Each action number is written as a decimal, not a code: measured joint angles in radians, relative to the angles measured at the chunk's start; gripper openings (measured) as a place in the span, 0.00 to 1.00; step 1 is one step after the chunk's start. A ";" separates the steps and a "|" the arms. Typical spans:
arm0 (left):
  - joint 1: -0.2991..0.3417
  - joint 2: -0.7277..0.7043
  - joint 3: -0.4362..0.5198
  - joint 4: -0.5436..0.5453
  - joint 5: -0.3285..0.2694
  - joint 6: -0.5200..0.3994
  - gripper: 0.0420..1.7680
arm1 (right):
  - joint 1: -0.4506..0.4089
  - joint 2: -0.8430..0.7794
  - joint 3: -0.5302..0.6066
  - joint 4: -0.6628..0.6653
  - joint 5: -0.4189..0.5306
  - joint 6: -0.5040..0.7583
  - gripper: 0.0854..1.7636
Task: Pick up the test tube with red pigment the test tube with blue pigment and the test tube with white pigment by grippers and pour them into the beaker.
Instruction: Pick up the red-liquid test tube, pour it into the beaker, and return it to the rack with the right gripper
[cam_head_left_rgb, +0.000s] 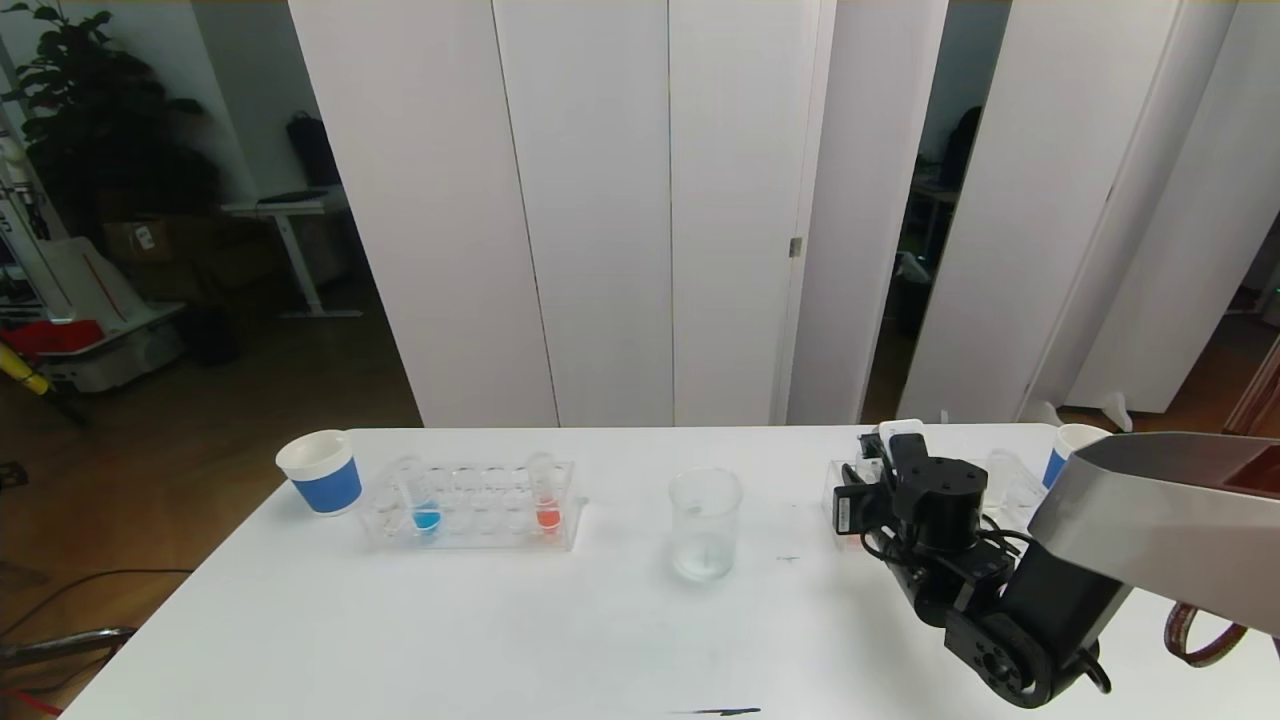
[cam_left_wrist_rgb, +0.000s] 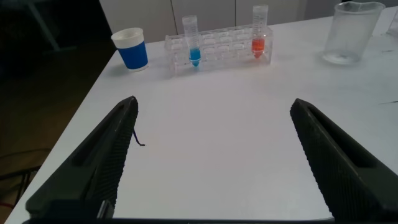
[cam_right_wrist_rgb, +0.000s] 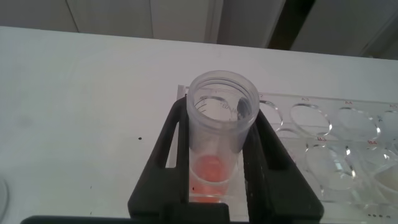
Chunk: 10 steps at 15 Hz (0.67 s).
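Observation:
My right gripper (cam_right_wrist_rgb: 219, 117) is shut on a clear test tube with red pigment (cam_right_wrist_rgb: 211, 169) at the end of the right rack (cam_right_wrist_rgb: 348, 124). In the head view this gripper (cam_head_left_rgb: 900, 450) hangs over that rack (cam_head_left_rgb: 1012, 482), right of the beaker (cam_head_left_rgb: 705, 525). The test tube with blue pigment (cam_head_left_rgb: 426, 515) and another red tube (cam_head_left_rgb: 547, 512) stand in the left rack (cam_head_left_rgb: 470, 505). My left gripper (cam_left_wrist_rgb: 214, 104) is open and empty, over bare table, with the blue tube (cam_left_wrist_rgb: 194, 53), red tube (cam_left_wrist_rgb: 259, 43) and beaker (cam_left_wrist_rgb: 351, 31) beyond it. I cannot make out the white pigment tube.
A blue-and-white paper cup (cam_head_left_rgb: 322, 472) stands left of the left rack, and another cup (cam_head_left_rgb: 1068, 447) stands right of the right rack. The white table (cam_head_left_rgb: 500, 640) ends close behind the racks. A dark pen mark (cam_head_left_rgb: 715, 711) lies near the front edge.

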 joint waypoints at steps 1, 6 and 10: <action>0.000 0.000 0.000 0.000 0.000 0.000 0.99 | -0.001 0.002 -0.001 0.000 0.000 0.000 0.21; 0.000 0.000 0.000 0.000 0.000 0.000 0.99 | -0.005 0.006 -0.005 -0.001 0.000 0.004 0.29; 0.000 0.000 0.000 0.000 0.000 0.000 0.99 | -0.010 0.004 -0.006 -0.001 0.000 0.005 0.29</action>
